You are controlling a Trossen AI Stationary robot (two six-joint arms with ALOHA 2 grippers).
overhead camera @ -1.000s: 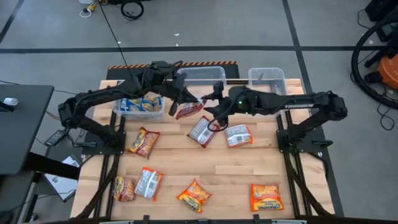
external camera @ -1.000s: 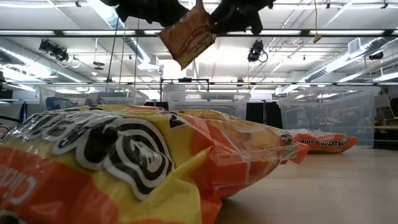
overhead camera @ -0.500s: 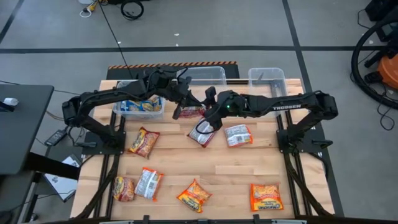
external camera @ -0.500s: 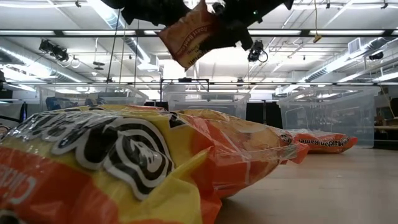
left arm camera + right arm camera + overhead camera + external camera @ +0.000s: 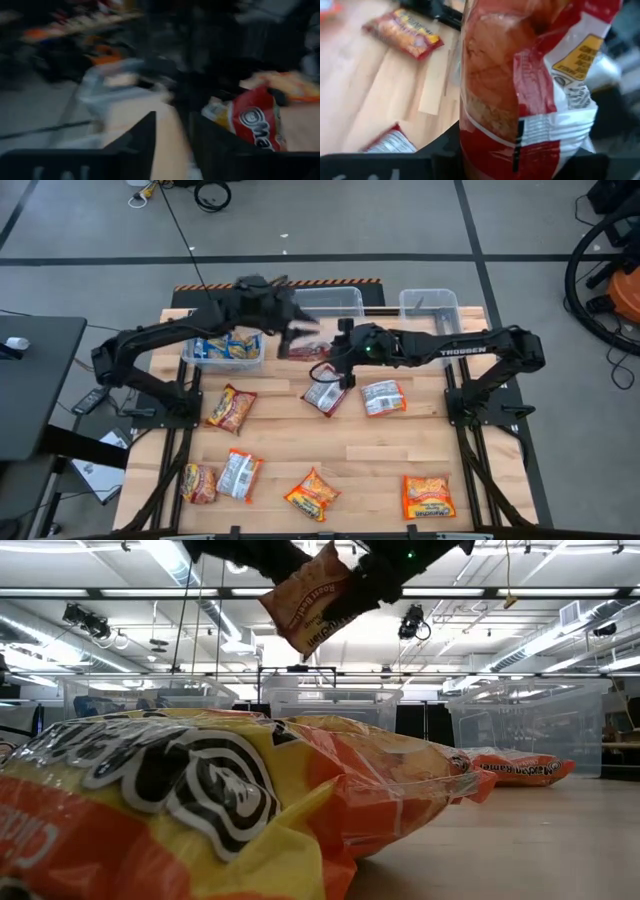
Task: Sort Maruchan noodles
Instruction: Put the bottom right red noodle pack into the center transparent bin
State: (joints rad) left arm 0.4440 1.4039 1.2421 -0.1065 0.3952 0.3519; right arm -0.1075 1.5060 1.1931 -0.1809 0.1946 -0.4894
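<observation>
Above the wooden table, right jaws clamp a red noodle packet; left jaws apart.

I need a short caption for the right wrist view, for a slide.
Right gripper holds a dark red-silver noodle packet above the wooden table, where other packets lie.

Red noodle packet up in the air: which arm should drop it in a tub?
Right. The right gripper is shut on the red packet, held in the air near the clear tub. The left gripper is open with nothing in it.
</observation>
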